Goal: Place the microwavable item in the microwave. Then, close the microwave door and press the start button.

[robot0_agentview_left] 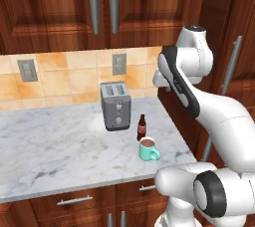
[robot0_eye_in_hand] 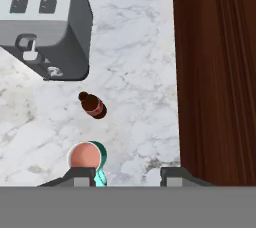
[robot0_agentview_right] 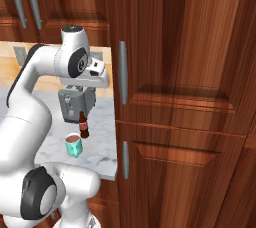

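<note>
In the left base view, a teal mug [robot0_agentview_left: 148, 149] filled with brown liquid is seen standing upright on the marble counter [robot0_agentview_left: 55, 146], near its front right corner. A small brown bottle [robot0_agentview_left: 141, 127] stands just behind the mug, and a silver toaster [robot0_agentview_left: 115, 105] is set further back toward the tiled wall. The white arm is raised above the right end of the counter; its hand [robot0_agentview_left: 160, 80] is largely hidden behind the forearm, so the fingers cannot be made out there. The front of the counter is partly covered by the robot's base joints.

In the right base view, the mug [robot0_agentview_right: 73, 145] is seen on the counter [robot0_agentview_right: 102, 147] beside the tall wooden cabinet [robot0_agentview_right: 180, 97], with the bottle [robot0_agentview_right: 83, 125] just behind it and the toaster [robot0_agentview_right: 76, 103] partly hidden by the hand [robot0_agentview_right: 95, 77] that hangs above it. The left part of the counter is blocked by the arm. The fingers are too small here for their spacing to be judged.

In the hand view, the mug [robot0_eye_in_hand: 90, 161] is seen from above at the lower edge, its lower part cut off behind the left fingertip [robot0_eye_in_hand: 82, 176]. The two fingertips are held apart with nothing between them, so the hand [robot0_eye_in_hand: 127, 176] is released, well above the counter [robot0_eye_in_hand: 135, 62]. The bottle [robot0_eye_in_hand: 92, 105] lies between the mug and the toaster [robot0_eye_in_hand: 47, 22], whose top is cut off by the frame edge. The cabinet side [robot0_eye_in_hand: 217, 72] fills the right.
</note>
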Robot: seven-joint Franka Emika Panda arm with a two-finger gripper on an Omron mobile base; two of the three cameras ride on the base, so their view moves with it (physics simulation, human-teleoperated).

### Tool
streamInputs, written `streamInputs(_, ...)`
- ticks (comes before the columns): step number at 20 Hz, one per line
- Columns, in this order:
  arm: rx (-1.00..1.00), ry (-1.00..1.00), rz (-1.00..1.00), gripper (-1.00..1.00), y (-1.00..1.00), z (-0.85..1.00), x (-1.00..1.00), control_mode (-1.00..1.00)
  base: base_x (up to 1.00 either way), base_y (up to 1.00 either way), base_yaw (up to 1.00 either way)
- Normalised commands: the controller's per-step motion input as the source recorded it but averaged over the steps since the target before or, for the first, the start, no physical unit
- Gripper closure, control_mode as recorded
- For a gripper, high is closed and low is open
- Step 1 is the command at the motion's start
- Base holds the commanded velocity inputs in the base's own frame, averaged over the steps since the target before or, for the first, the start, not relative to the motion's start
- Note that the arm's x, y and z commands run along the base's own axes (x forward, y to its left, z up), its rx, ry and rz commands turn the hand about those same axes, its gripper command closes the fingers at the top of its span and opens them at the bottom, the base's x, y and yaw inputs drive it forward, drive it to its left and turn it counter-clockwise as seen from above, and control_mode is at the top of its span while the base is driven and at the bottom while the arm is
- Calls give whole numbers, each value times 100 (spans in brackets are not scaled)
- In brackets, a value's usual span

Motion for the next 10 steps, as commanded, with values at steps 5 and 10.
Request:
streamInputs(5,0,0,0,-100,10,-6,-27,-100,0,0,0)
streamInputs(10,-10,0,3,-100,55,-48,-28,-100,0,0,0)
